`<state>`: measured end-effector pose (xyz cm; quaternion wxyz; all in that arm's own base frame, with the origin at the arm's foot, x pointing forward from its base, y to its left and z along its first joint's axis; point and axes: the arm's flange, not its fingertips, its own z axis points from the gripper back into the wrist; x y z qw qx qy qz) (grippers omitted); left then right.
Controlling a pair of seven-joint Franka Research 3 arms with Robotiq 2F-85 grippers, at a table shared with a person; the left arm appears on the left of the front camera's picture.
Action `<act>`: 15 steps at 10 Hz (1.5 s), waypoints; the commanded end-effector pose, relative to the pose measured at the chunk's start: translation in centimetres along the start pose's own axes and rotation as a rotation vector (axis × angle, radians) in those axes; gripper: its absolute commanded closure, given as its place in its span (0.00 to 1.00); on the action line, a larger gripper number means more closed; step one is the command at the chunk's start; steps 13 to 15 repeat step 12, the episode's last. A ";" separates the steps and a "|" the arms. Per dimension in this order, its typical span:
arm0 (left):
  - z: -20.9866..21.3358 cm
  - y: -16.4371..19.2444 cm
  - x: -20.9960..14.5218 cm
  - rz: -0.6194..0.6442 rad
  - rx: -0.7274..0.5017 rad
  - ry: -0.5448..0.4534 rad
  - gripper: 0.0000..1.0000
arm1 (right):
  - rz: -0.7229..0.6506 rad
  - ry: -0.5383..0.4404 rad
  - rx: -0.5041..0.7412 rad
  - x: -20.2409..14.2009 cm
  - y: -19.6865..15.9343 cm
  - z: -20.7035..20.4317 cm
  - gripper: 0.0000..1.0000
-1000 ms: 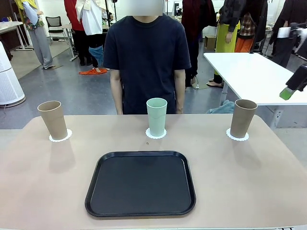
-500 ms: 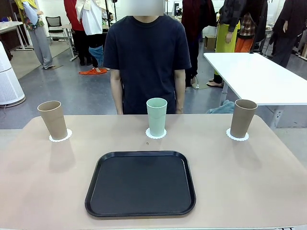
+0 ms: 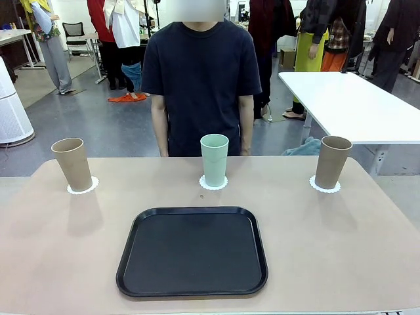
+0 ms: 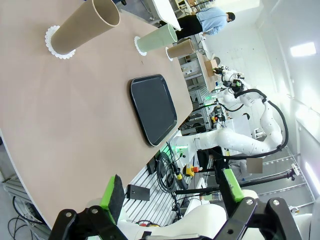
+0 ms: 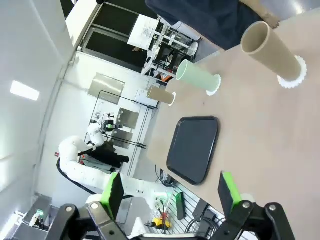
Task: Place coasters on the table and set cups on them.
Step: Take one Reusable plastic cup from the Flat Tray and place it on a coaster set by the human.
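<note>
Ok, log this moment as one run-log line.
cups: three upright, one per coaster | tray: bare | left gripper: open | right gripper: open

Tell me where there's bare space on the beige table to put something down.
The beige table is bare on both sides of the black rounded-square tray, and in the strip between it and the cups. The far edge is busiest: left tan cup, mint green cup and right tan cup stand on lacy white coasters.
</note>
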<state>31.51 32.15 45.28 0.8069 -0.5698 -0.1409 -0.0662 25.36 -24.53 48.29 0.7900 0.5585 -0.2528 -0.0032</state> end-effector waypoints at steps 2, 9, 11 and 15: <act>0.2 -0.3 -0.1 -0.004 -0.005 -0.001 0.00 | 0.000 0.000 0.000 0.0 0.0 0.0 0.00; 0.2 -0.3 -0.1 -0.004 -0.005 -0.001 0.00 | 0.000 0.000 0.000 0.0 0.0 0.0 0.00; 0.2 -0.3 -0.1 -0.004 -0.005 -0.001 0.00 | 0.000 0.000 0.000 0.0 0.0 0.0 0.00; 0.2 -0.3 -0.1 -0.004 -0.005 -0.001 0.00 | 0.000 0.000 0.000 0.0 0.0 0.0 0.00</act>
